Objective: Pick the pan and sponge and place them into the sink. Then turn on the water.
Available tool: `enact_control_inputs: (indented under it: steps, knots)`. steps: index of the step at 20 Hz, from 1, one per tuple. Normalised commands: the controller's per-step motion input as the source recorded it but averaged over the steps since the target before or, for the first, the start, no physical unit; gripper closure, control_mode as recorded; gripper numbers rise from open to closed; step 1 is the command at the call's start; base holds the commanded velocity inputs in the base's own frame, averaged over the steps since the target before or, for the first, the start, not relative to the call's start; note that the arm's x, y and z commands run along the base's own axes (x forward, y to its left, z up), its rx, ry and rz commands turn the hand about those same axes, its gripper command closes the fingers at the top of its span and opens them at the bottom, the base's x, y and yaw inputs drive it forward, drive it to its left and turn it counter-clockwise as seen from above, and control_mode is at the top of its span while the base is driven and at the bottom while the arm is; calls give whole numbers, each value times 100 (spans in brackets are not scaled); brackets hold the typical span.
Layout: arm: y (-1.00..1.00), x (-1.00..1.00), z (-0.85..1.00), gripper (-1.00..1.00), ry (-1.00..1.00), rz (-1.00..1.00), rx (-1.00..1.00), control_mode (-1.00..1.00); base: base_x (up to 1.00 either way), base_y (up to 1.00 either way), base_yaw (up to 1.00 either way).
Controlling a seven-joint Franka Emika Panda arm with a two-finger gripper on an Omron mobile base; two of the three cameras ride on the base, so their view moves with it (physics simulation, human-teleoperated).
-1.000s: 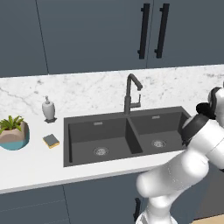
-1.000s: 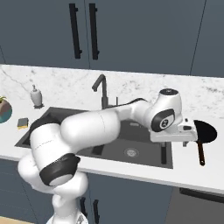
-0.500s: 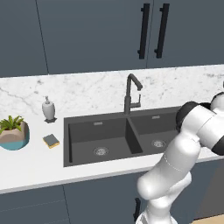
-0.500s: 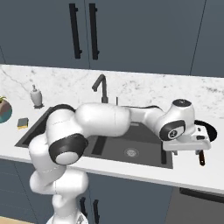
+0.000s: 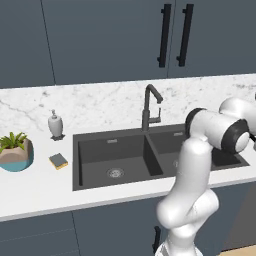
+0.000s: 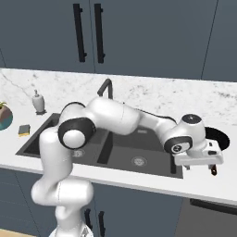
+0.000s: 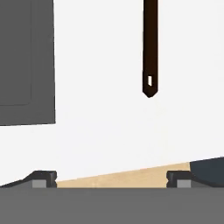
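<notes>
Reaching for the pan point(image 6: 217, 137) handle | end effector point(image 6: 198, 163) is hanging wide open, holding nothing | sponge point(image 5: 58, 160) is waiting on bench point(image 5: 45, 192)

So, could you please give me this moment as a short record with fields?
pan: on the counter right of the sink, handle pointing toward the counter's front edge
sponge: on the counter left of the sink, beside the potted plant
sink: both basins bare
faucet: no water running
gripper: jaws open, above the pan handle, holding nothing
</notes>
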Motion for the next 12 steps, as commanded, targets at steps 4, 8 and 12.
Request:
enact_control_inputs:
  steps: [4, 8, 12]
  knots:
    - [-29, 17, 0, -100, 0, 0, 8, -100, 0, 0, 0]
    - [-29, 27, 0, -100, 0, 0, 11, -100, 0, 0, 0]
    - [-16, 25, -3, -100, 0, 0, 10, -100, 0, 0, 0]
